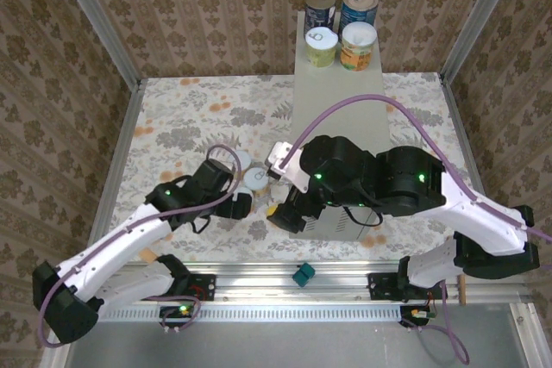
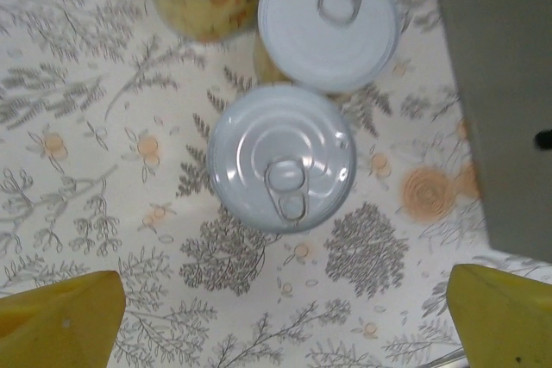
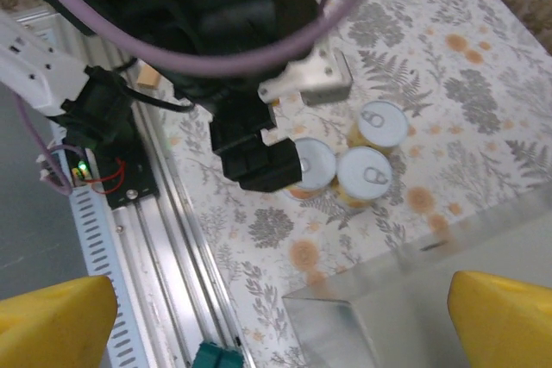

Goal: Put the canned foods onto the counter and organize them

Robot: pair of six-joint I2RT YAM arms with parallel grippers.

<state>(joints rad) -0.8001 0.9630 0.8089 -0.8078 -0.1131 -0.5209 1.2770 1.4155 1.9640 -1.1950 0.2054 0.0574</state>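
Cans: 7 total. On the counter (image 1: 338, 84): 4, of which 2 are blue-label tins (image 1: 320, 8) with metal tops and 2 are shorter white-lid cans (image 1: 358, 45). On the floral floor (image 2: 78, 127): 3 pale-lid cans (image 2: 282, 157). Counter: 1 grey box. Arms: 2, left arm (image 1: 129, 239) and right arm (image 1: 483, 213). Teal block (image 1: 303, 275) on the rail (image 1: 259, 286): 1.

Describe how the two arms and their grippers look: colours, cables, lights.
The left arm and right arm share white shell links and bulky black joint housings. A purple cable runs along each, and small green lights glow on the black joints. The left gripper and right gripper end in yellow wedge-shaped fingers.
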